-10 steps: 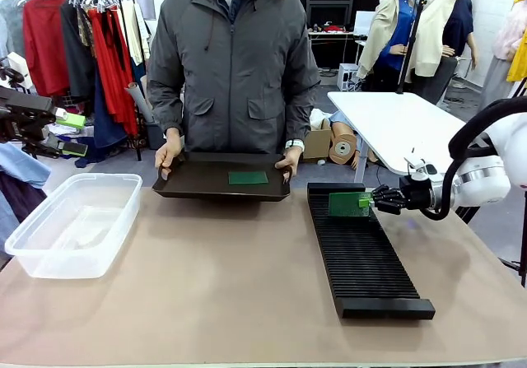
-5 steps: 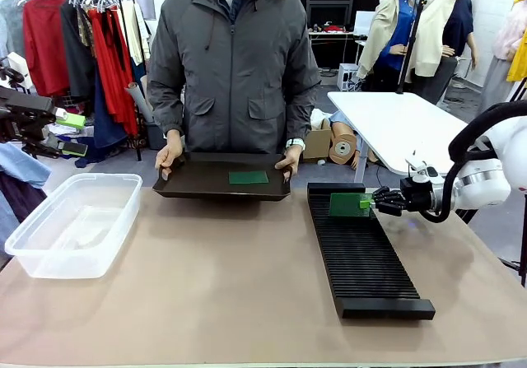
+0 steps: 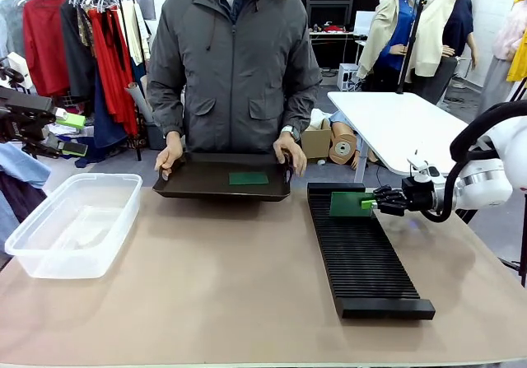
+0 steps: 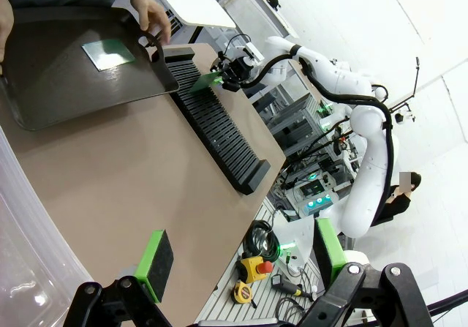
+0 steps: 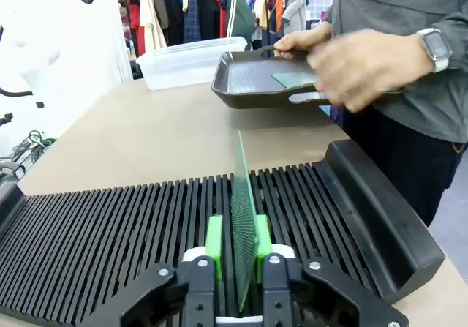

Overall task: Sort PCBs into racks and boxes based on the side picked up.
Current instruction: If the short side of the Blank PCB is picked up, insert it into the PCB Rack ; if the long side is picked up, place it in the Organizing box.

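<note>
One green PCB (image 3: 350, 204) stands on edge in a slot at the far end of the long black rack (image 3: 361, 253). My right gripper (image 3: 372, 204) is level with it from the right. In the right wrist view the board (image 5: 243, 232) rises between my pads (image 5: 213, 243), with a narrow dark gap on the left side, so the right gripper (image 5: 238, 248) looks slightly open around it. A second PCB (image 3: 248, 178) lies flat in the black tray (image 3: 198, 185) held by the person. My left gripper (image 4: 241, 261) hangs open and empty, off the table's left side. The clear box (image 3: 74, 224) sits at the left.
The person stands at the far edge with one hand (image 3: 169, 154) on the tray's left rim and the other hand (image 3: 290, 150) at its right handle. The rack's near slots (image 5: 110, 224) hold nothing. Bare brown tabletop (image 3: 222, 269) lies between box and rack.
My right gripper's pads have eased off the board, which now stands in its slot. The person's hand at the tray's right handle has shifted and lifted a little.
</note>
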`<action>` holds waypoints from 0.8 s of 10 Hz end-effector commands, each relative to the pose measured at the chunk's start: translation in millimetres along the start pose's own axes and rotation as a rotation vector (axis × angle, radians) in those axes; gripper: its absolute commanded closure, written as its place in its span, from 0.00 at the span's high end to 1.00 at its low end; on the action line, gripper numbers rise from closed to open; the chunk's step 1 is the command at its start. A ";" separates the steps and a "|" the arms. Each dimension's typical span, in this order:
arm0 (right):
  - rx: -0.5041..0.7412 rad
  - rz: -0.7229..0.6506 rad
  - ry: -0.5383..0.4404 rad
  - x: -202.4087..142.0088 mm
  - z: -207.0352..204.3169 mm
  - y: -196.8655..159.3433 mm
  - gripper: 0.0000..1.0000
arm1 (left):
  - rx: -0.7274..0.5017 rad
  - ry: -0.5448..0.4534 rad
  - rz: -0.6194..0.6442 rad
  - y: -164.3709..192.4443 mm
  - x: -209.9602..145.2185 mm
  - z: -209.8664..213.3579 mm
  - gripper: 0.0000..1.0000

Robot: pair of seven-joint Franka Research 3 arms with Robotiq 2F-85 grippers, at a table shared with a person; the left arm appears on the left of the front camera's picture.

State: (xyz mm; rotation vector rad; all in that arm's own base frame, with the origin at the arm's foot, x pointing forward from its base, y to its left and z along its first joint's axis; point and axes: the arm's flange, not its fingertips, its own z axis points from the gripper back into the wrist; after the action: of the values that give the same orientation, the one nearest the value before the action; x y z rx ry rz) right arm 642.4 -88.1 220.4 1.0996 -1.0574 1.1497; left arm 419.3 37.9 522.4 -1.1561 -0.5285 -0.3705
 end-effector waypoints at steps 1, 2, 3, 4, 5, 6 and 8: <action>-0.018 0.021 -0.073 8.0 0.4 3.8 0.70 | -0.011 0.001 0.010 -2.3 0.0 0.9 1.00; -0.018 0.018 -0.078 8.0 0.1 4.1 0.90 | -0.011 0.001 0.010 -2.3 0.0 0.9 1.00; -0.013 0.017 -0.087 8.6 0.0 4.6 1.00 | -0.011 0.001 0.010 -2.3 0.0 0.9 1.00; -0.014 0.005 -0.090 9.2 -0.5 5.0 1.00 | -0.011 0.001 0.010 -2.3 0.0 0.9 1.00; -0.017 -0.007 -0.094 9.5 -0.6 5.6 1.00 | -0.011 0.001 0.010 -2.3 0.0 0.9 1.00; -0.026 -0.020 -0.098 10.5 -0.9 6.7 1.00 | -0.011 0.001 0.010 -2.3 0.0 0.9 1.00; -0.033 -0.026 -0.101 13.1 -1.4 9.0 1.00 | -0.011 0.001 0.010 -2.3 0.0 0.9 1.00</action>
State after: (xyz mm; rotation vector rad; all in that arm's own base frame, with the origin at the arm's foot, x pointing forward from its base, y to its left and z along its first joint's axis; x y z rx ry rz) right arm 641.0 -88.1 224.3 1.1423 -1.1242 1.0961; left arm 419.3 37.9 522.4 -1.1561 -0.5285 -0.3705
